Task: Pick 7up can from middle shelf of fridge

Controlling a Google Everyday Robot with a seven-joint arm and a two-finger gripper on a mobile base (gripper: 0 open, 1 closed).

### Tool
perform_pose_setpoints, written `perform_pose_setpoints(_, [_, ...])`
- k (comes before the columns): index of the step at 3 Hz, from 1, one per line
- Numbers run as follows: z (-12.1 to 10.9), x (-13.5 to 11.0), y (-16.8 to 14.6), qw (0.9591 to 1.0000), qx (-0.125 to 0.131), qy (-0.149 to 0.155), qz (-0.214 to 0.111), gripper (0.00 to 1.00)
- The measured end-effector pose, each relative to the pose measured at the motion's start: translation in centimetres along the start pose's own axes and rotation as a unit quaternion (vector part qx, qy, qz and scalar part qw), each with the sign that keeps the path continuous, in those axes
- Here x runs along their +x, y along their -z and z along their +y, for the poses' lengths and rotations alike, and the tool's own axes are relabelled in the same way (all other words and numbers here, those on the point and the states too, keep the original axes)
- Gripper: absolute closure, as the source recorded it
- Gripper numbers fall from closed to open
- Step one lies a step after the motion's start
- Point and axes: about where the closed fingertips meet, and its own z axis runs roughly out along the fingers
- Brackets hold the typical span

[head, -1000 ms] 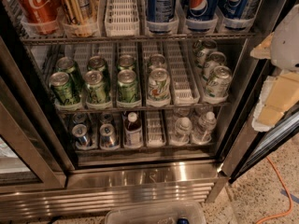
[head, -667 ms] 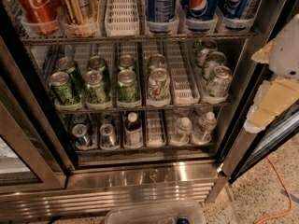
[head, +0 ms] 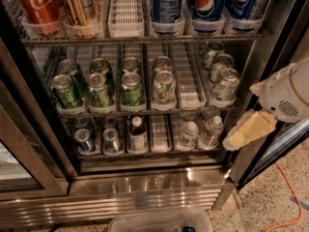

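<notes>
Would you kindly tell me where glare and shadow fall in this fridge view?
Camera view: glare streaks the steel base grille; the middle shelf is lit in front, dimmer behind; the 7up can shows pale highlights; the pincer, right of that shelf, is brightly lit.

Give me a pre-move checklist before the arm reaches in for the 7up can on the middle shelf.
1. Target found: ok. The 7up can stands upright at the front of its lane on the middle shelf.
2. Front access: ok. Nothing stands in front of it.
3. Neighbours: ok. A green can sits one lane left; the lane to the right is empty.
4. Pincer lined up: not ok. It hangs outside the shelves, to the right of the can and lower.
5. Pincer empty: ok.
</notes>
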Motion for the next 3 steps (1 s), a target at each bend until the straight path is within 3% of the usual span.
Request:
perform_pose_setpoints(2, [0.3,-0.5,-1.0,0.9997,0.012,-0.012,-0.019,0.00])
perform_pose_setpoints(3, [2.2,-0.9,-3.3,0.9979,0.007,-0.047,-0.045,0.00])
